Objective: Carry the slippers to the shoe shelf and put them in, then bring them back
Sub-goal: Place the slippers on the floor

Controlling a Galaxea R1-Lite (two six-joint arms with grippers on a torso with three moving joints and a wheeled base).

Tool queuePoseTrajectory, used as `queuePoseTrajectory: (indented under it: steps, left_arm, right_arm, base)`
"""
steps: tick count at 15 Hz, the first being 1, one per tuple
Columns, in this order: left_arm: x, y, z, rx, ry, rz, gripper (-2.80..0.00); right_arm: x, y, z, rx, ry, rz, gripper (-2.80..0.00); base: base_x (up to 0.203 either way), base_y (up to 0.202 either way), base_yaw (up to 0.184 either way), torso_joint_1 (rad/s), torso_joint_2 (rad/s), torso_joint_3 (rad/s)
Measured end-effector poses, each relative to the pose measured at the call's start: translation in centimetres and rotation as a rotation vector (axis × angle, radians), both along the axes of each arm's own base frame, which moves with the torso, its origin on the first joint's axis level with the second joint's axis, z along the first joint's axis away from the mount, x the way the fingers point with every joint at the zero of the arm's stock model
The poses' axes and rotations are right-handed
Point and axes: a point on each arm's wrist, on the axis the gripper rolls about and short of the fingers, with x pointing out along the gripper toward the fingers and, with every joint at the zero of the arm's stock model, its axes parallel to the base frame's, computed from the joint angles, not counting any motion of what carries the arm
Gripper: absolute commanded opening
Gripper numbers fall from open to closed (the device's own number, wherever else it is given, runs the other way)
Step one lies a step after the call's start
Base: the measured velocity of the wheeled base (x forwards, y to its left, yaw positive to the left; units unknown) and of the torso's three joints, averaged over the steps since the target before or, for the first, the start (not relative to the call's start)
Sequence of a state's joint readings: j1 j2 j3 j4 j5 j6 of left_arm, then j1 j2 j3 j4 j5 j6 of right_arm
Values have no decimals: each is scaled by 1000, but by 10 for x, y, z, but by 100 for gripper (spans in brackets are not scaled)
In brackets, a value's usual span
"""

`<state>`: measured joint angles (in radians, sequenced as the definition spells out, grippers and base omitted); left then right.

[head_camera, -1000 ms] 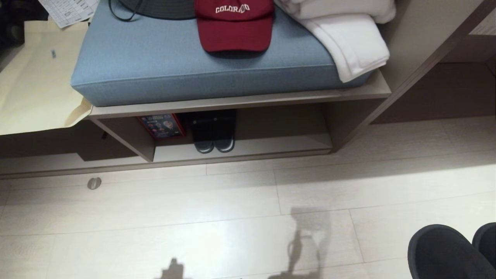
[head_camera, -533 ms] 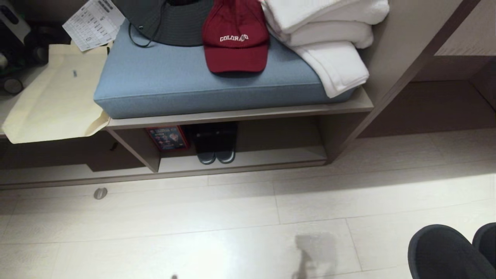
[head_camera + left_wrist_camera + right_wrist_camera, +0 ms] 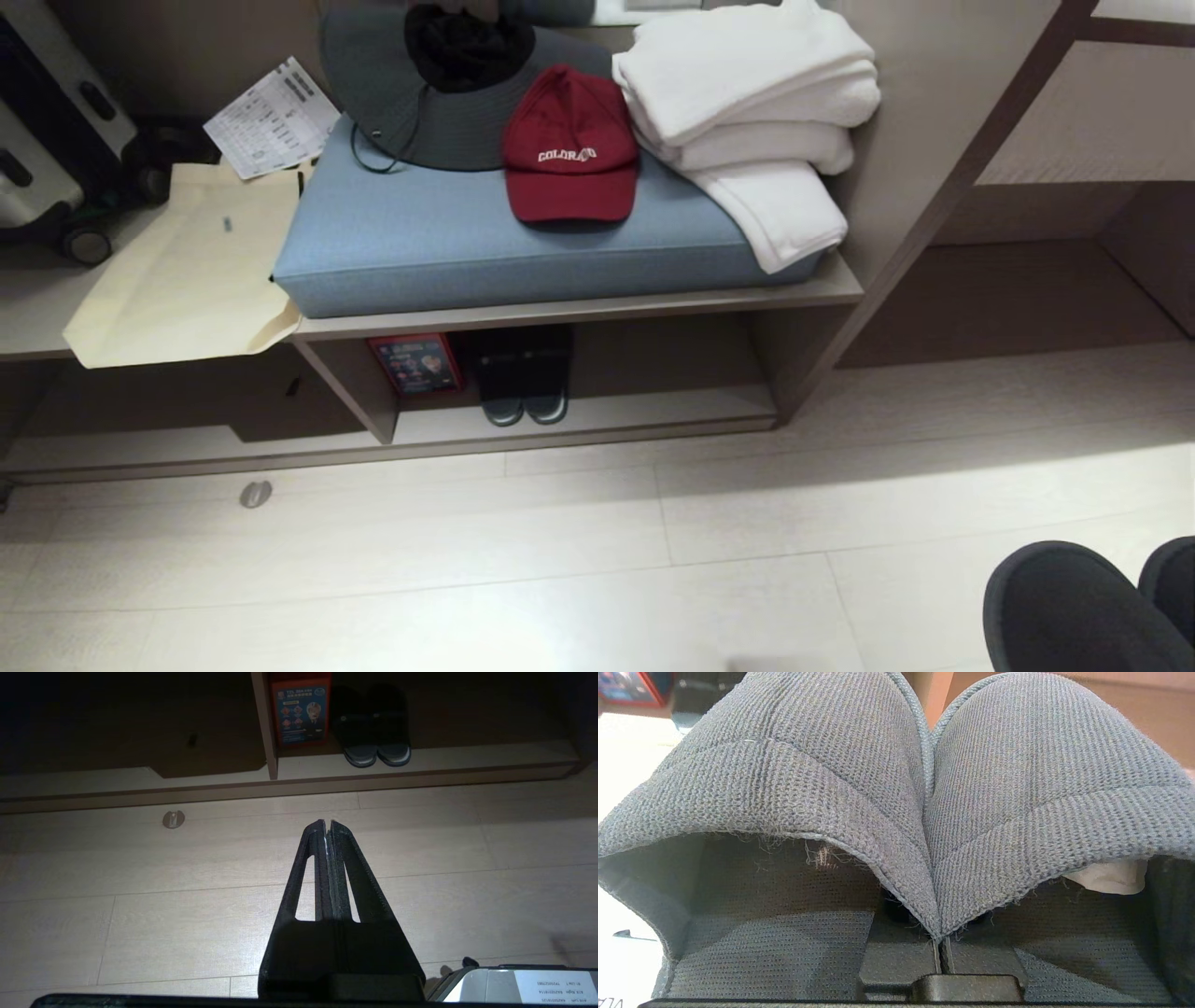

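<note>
Carry step: right gripper [image 3: 941, 947] is clamped on the slippers [image 3: 924, 788] by their inner edges, left gripper [image 3: 327, 826] pinched together idle; next needs approach and lowering to shoe shelf [image 3: 653, 415] beside the dark pair [image 3: 523, 406].

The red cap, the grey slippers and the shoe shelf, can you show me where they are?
red cap [image 3: 570, 149], head view: on its front panel, just above the lettering.
slippers [image 3: 822, 751], right wrist view: on the knit toe of one slipper.
shoe shelf [image 3: 653, 416], head view: on its pale base board.
</note>
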<state>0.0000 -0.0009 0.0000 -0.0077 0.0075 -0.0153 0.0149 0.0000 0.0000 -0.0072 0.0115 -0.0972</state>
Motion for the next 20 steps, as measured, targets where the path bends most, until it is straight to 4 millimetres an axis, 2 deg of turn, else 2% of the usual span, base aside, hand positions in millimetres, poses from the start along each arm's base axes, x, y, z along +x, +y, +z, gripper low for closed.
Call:
queuePoseTrajectory:
  steps: [20]
  left_arm:
    - [0,0,0,-4,-1,0,-280]
  right_arm:
    - [0,0,0,1,0,0,-280]
  base:
    - [0,0,0,2,2,204]
